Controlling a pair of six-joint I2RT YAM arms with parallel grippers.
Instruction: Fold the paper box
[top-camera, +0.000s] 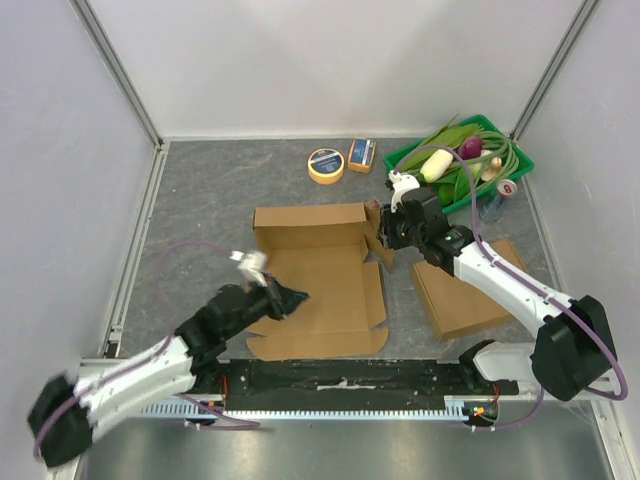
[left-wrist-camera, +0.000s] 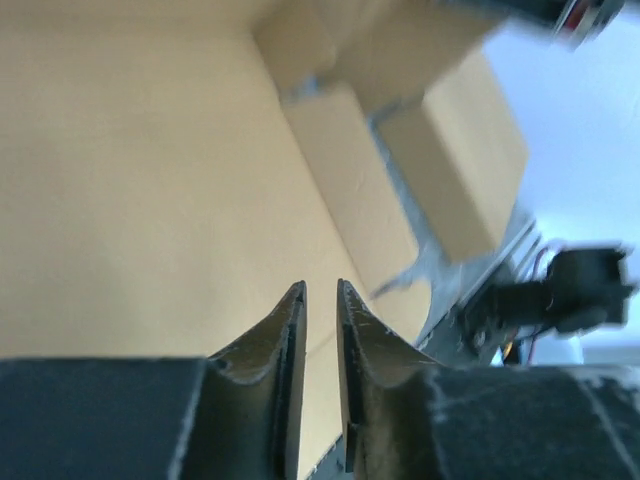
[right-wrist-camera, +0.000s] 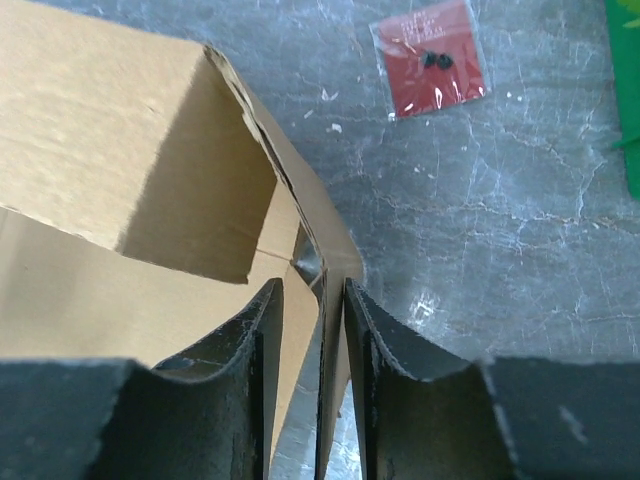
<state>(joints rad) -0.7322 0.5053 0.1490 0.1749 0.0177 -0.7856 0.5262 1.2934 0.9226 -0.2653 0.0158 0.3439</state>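
The paper box lies mostly flat in mid-table, brown cardboard with its far wall raised. My left gripper hovers low over the base panel; in the left wrist view its jaws stand a narrow gap apart with nothing between them, only cardboard beneath. My right gripper is at the box's far right corner. In the right wrist view the upright side flap runs between the open gripper, close against the right finger and clear of the left one.
A second flat cardboard piece lies at the right. At the back are a yellow tape roll, a small orange box and a green basket of vegetables. A red packet lies on the grey tabletop.
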